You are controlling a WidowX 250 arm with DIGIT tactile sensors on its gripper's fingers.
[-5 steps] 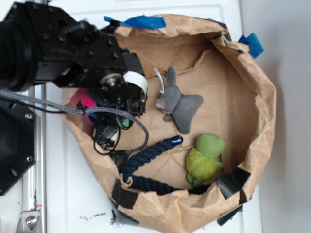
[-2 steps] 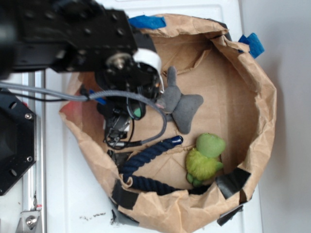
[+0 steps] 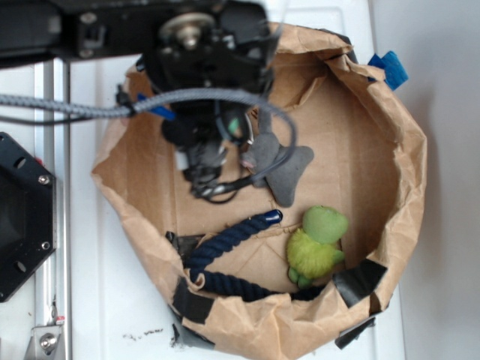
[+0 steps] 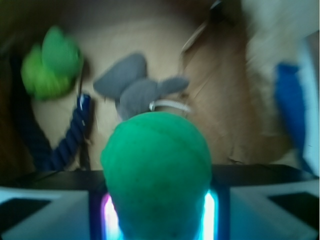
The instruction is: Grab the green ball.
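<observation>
Exterior view, left to right. The black arm enters from the upper left and ends in the gripper (image 3: pixel 225 139), which hangs inside the left part of the brown paper bag (image 3: pixel 405 187). Only a small green patch of the green ball (image 3: pixel 235 126) shows among the black hardware. Just right of the gripper lies the grey plush (image 3: pixel 281 166). Nearer the bottom of the bag, a dark blue rope (image 3: pixel 225 240) curves along the floor, and right of it sits the lime-green plush (image 3: pixel 316 244).

Wrist view, left to right. The lime-green plush (image 4: pixel 50 62) and the rope (image 4: pixel 70 140) lie at the left and the grey plush (image 4: pixel 132 90) at centre. The green ball (image 4: pixel 156 172) fills the lower centre, seated between the two pads of the gripper (image 4: pixel 157 210), which are clamped on either side of it.

The decisive relation is that the ball lies within the gripper rather than off to any side of it. The ball is round and has no long axis. The wrist view shows the grasp clearly; the exterior view instead shows where the gripper stands in the bag. Whether the ball is clear of the bag floor cannot be told.
</observation>
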